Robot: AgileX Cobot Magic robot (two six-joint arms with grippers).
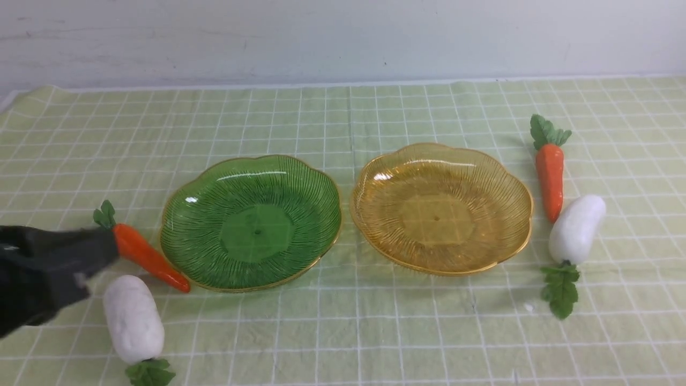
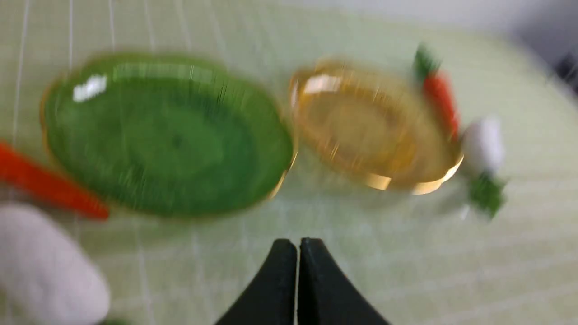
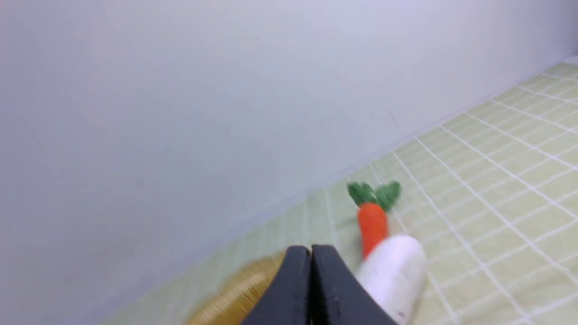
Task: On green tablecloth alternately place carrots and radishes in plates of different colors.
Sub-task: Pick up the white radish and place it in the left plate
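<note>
On the green tablecloth (image 1: 375,332) a green plate (image 1: 251,222) and an amber plate (image 1: 440,207) stand side by side, both empty. Left of the green plate lie a carrot (image 1: 147,256) and a radish (image 1: 133,319). Right of the amber plate lie a second carrot (image 1: 550,171) and a second radish (image 1: 576,222). My left gripper (image 1: 102,252) enters blurred at the left edge, above the left carrot's leafy end; in the left wrist view its fingers (image 2: 297,246) are pressed together and empty. My right gripper (image 3: 311,253) is shut and empty, with the right radish (image 3: 393,275) and carrot (image 3: 372,223) beyond it.
A pale wall (image 1: 343,37) runs along the far edge of the cloth. The cloth is slightly wrinkled near the front. The left wrist view is motion-blurred and shows both plates (image 2: 167,135), the amber one (image 2: 370,126) farther off.
</note>
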